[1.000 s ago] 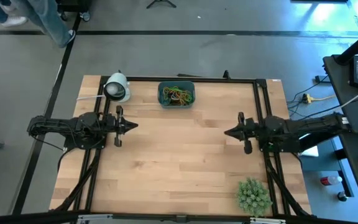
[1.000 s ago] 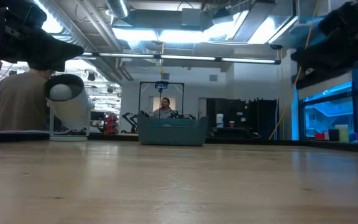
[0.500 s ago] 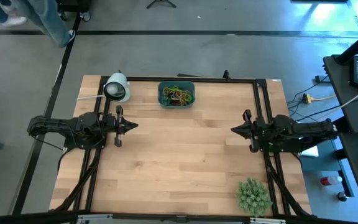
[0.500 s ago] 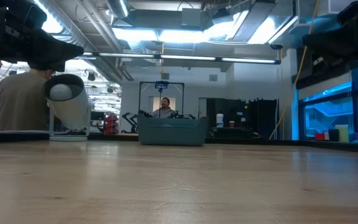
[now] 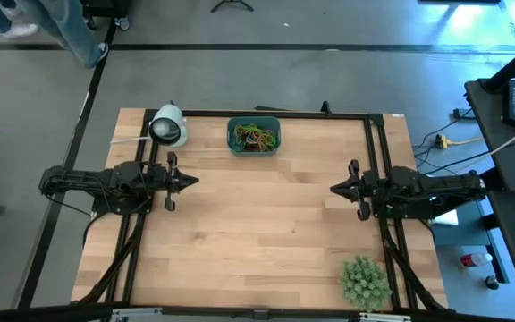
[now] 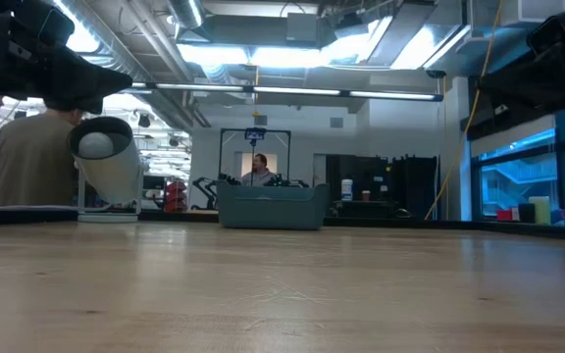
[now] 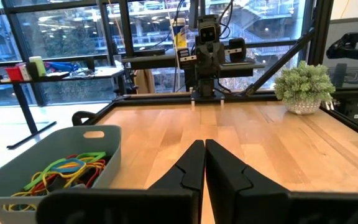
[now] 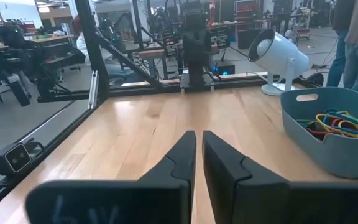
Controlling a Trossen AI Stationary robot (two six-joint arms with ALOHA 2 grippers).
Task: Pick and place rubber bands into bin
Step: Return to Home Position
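**Both arms parked at the desk sides; bands lodged in the bin**

The rubber bands (image 5: 256, 138) are found heaped inside the bin (image 5: 231, 136), set at 12 o'clock on the desk (image 5: 257, 224); no loose band is observed on the boards. The left pincer (image 5: 192, 180) is held at 9 o'clock and the right pincer (image 5: 333, 189) at 3 o'clock, each with fingers pressed together on nothing, well apart from the bin. Risk is judged low. A band masked by an arm or frame rail could be left uncollected. The white lamp-like object (image 5: 169, 126) at 11 o'clock could be struck if the left arm were swung wide while homing.
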